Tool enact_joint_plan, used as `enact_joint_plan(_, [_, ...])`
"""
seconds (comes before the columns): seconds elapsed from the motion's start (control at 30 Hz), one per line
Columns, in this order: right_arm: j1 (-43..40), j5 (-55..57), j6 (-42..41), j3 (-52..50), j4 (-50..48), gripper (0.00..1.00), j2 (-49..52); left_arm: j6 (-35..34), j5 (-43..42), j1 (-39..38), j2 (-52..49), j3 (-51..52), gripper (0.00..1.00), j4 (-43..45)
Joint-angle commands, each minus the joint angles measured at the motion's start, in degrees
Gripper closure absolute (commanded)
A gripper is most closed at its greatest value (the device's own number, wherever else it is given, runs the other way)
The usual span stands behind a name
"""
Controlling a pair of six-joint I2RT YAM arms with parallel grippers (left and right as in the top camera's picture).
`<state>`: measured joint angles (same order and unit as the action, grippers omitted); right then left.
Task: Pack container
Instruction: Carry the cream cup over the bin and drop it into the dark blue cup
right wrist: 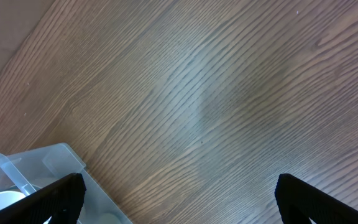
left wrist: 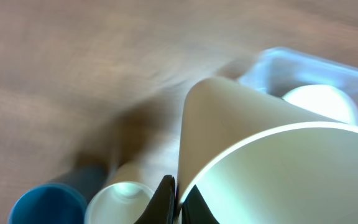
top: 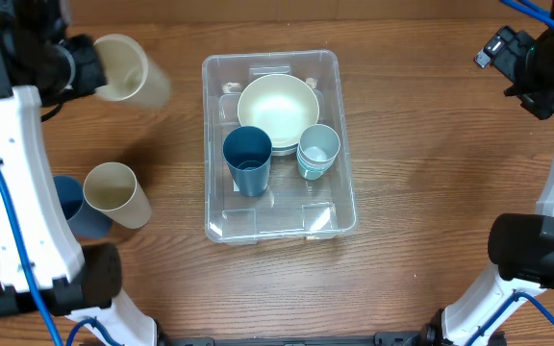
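Note:
The clear plastic container [top: 279,223] sits mid-table and holds a cream bowl [top: 277,111], a dark blue cup [top: 247,159] and stacked light blue cups [top: 317,151]. My left gripper [left wrist: 179,202] is shut on the rim of a cream cup [top: 129,71], holding it in the air at the far left, left of the container; the cup fills the lower right of the left wrist view [left wrist: 272,162]. My right gripper [right wrist: 179,199] is open and empty, raised over bare wood at the far right, with the container's corner [right wrist: 42,163] at the frame's lower left.
On the table at the left lie another cream cup [top: 115,193] and a dark blue cup [top: 77,209] side by side; both also show in the left wrist view, cream [left wrist: 120,199] and blue [left wrist: 45,204].

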<state>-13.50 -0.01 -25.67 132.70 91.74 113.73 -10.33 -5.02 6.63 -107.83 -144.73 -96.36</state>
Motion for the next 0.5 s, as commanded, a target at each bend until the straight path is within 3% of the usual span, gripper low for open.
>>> enact_joint_plan(0.0, [-0.09, -0.13, -0.55, 1.11, -0.11, 0.00, -1.20, -0.26, -2.89, -8.15, 2.99, -2.43, 0.96, -0.46])
enact_joint_plan(0.23, [-0.09, -0.13, -0.52, 1.11, -0.11, 0.00, -1.20, -2.60, 1.40, -24.37, 3.28, -2.40, 0.96, -0.46])
enact_joint_plan(0.47, [-0.09, -0.13, -0.55, 1.11, -0.11, 0.00, -1.20, -4.98, 2.47, -28.06, 3.28, 0.63, 0.96, -0.46])
